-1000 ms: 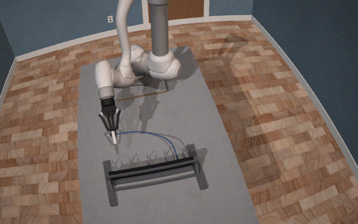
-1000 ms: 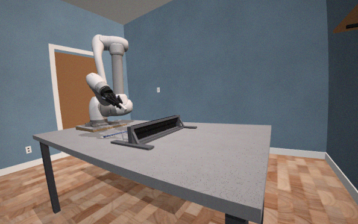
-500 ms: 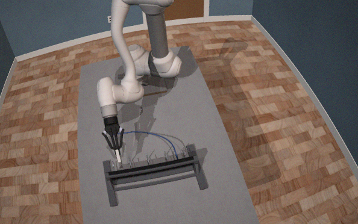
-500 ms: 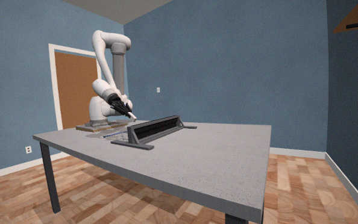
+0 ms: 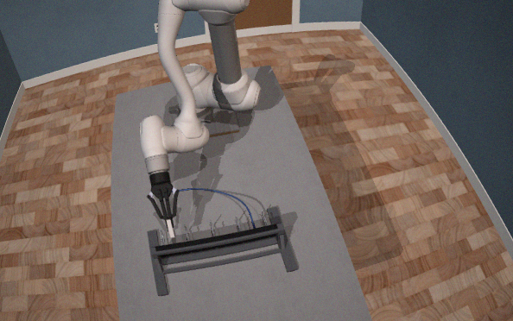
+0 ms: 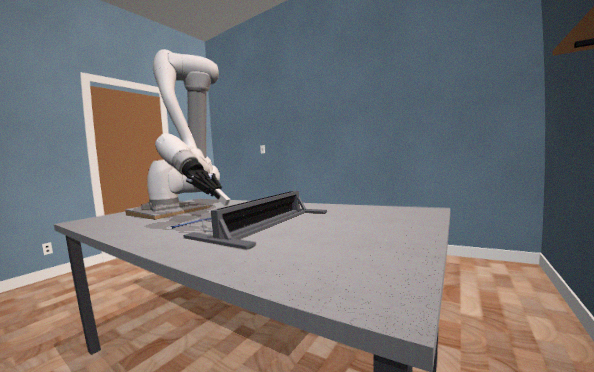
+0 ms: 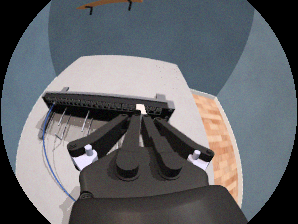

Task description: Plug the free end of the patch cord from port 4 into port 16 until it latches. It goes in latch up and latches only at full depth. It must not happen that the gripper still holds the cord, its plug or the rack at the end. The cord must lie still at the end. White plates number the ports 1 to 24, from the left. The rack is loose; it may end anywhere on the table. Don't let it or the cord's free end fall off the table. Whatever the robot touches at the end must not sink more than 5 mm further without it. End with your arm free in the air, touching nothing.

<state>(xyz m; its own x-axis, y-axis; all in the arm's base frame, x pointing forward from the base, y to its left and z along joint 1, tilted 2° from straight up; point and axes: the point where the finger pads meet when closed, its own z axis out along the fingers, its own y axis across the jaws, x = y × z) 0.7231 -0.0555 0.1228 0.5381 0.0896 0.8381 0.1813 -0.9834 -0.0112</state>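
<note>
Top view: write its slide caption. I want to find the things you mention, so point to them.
Shut gripper [image 5: 171,232] [image 6: 225,199] [image 7: 139,110] reaching toward the rack [image 5: 218,244] [image 6: 256,202] [image 7: 90,104], the blue cord [image 5: 207,189] [image 6: 192,222] [image 7: 44,137] arcing out from its far end.

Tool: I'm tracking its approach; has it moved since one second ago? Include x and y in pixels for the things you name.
Yes: in the top view, the tool [image 5: 172,235] [image 6: 227,201] [image 7: 139,110] has moved closer to the rack [image 5: 161,276] [image 6: 242,243] [image 7: 112,97].
</note>
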